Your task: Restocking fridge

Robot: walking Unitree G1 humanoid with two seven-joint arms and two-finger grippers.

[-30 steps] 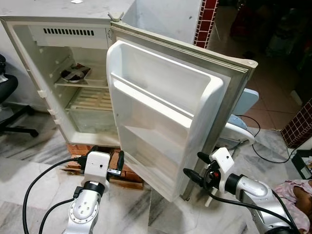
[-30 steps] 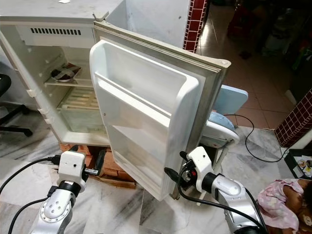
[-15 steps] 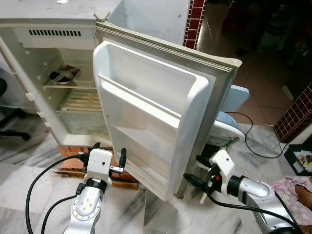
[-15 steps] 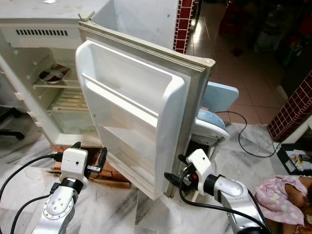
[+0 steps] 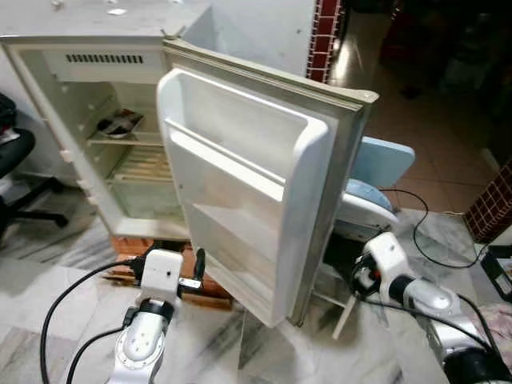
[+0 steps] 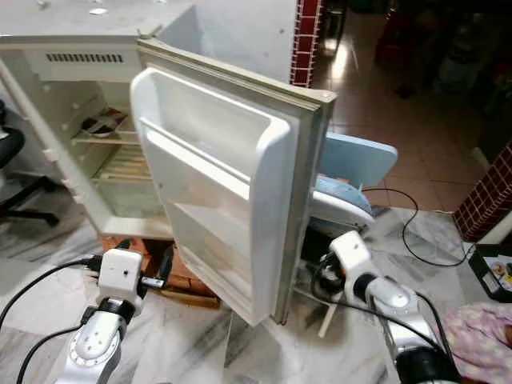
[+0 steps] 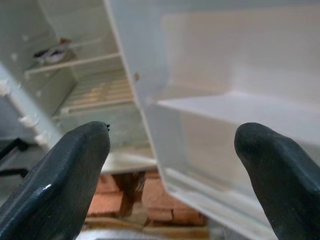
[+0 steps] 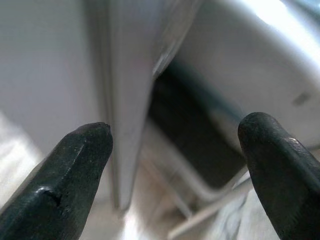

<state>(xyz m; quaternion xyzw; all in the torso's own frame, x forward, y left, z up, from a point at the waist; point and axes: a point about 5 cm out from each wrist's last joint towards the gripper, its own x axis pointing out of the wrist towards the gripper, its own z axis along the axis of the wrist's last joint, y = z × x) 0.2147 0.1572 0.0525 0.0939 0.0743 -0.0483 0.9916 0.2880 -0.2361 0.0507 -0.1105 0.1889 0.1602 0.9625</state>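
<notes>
The white fridge [image 5: 48, 120] stands open on bricks [image 5: 210, 290], and its door [image 5: 240, 192] has swung far out toward me. A dish [image 5: 120, 124] lies on the upper inner shelf. Low in front of the door's inner side, my left gripper [image 5: 166, 260] is open; its fingers [image 7: 65, 170] frame the lower door shelf [image 7: 240, 107]. My right gripper [image 6: 322, 276] is down at the door's outer edge, to the right of it. It is open, and the door's edge [image 8: 127, 100] stands beyond its fingers [image 8: 65, 170] without touching them.
A black office chair [image 5: 16, 160] stands left of the fridge. Behind the door are a pale blue seat [image 5: 384, 160] with white legs and a black cable [image 5: 436, 256] on the marble floor. Pink cloth [image 6: 488, 336] and a black tray [image 5: 500, 268] lie far right.
My right gripper has moved forward from in front of the door's lower corner to the right of its outer edge. The camera has shifted; the left gripper has moved too.
</notes>
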